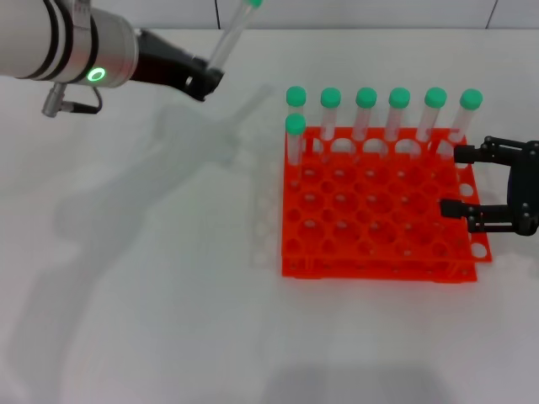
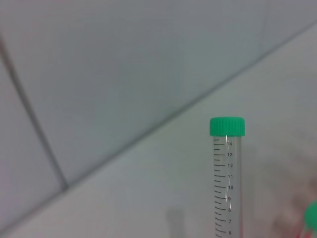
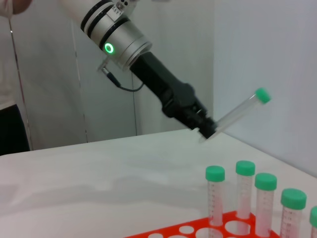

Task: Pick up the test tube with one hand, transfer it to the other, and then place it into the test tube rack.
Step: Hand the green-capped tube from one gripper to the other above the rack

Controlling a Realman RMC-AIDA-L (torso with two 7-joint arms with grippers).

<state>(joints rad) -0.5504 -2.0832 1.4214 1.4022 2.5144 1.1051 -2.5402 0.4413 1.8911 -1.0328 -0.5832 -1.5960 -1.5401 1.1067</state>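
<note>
My left gripper, on the white and silver arm with the green light ring, is shut on the lower end of a clear test tube with a green cap. It holds the tube tilted, high above the table, left of and behind the orange-red rack. The tube stands at the lower right of the left wrist view. The right wrist view shows the left gripper holding the tube. My right gripper, all black, is open and empty at the rack's right edge.
Several more green-capped tubes stand upright along the rack's back row, and one stands in the second row at the left. They also show in the right wrist view. The white table spreads left of the rack.
</note>
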